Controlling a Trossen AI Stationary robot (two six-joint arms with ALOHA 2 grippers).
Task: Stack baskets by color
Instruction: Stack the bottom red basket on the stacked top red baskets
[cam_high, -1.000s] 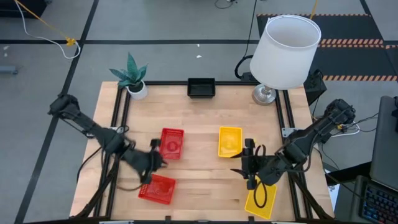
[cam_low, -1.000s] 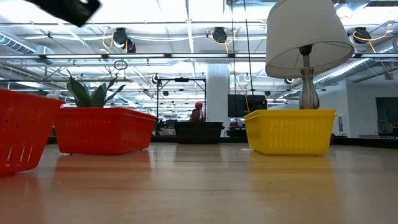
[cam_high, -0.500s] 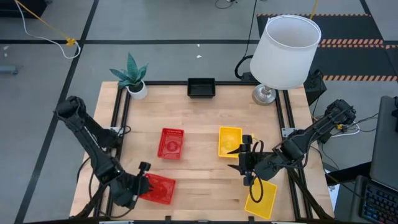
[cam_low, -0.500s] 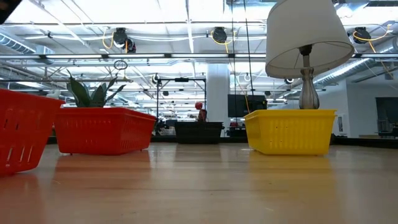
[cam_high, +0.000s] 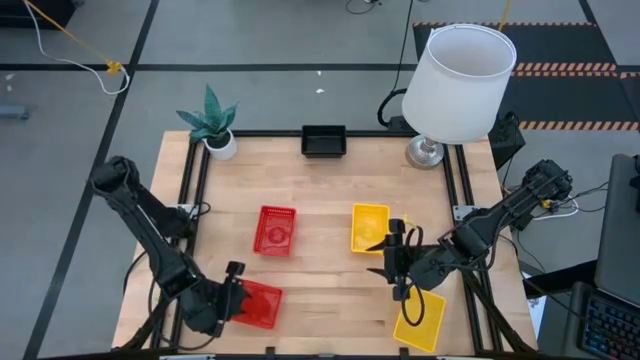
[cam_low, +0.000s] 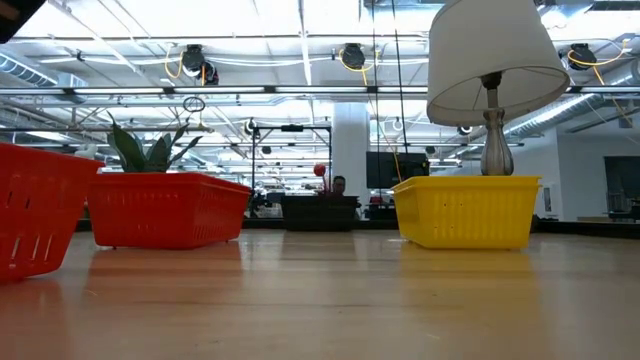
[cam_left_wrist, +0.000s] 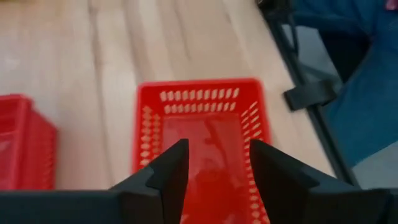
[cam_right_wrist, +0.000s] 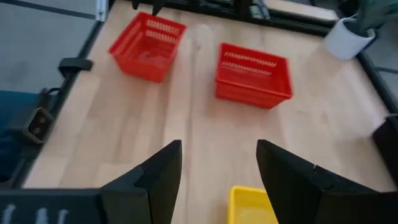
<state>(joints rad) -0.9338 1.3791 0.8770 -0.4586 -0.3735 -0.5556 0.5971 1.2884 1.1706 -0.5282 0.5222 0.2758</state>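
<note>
While the lamp (cam_high: 455, 85) and plant (cam_high: 210, 120) flank the black basket (cam_high: 323, 141), both end effectors hover, fingers apart

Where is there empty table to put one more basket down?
Bare wood lies between the black basket and the two middle ones, red basket and yellow basket. More lies between the front red basket and front yellow basket. Both grippers crowd the front corners.

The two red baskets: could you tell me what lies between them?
Only bare wood lies between the centre red basket and the front red basket, per the high view.
</note>
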